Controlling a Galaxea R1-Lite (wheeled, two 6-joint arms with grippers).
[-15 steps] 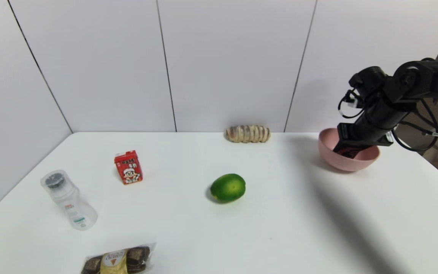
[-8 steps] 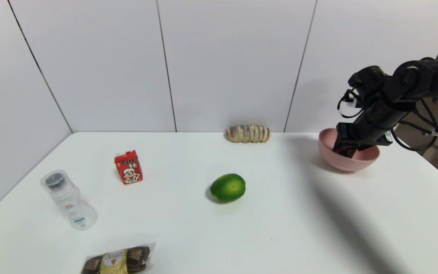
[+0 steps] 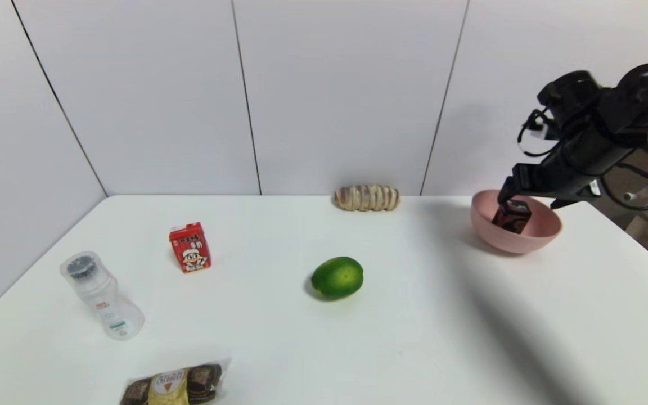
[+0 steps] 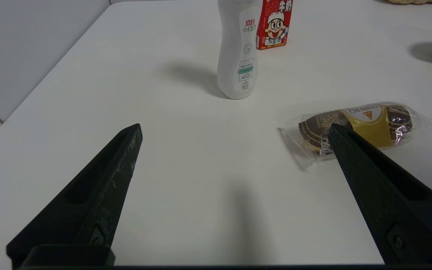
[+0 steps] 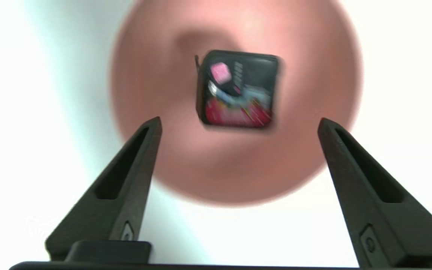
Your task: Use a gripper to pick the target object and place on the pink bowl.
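Above, the right gripper (image 5: 238, 123) hung spread and empty over the pink bowl (image 3: 484, 233) — the small black tin (image 5: 237, 88) lay inside it, clear of both fingers. It looked rigid, light and smooth-sided — best pinched across two flat opposite walls. The left gripper (image 4: 234, 129) sat parked, spread, near a wrapped snack (image 4: 354, 125).

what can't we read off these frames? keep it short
- Target object in the pink bowl: right wrist view is blurred, so its graphics are unreadable.
- Head view: right pincer overlaps the bowl's far rim; its fingertips can't be separated there.
- Left pincer: absent from head view; its finger covers part of the snack pack.
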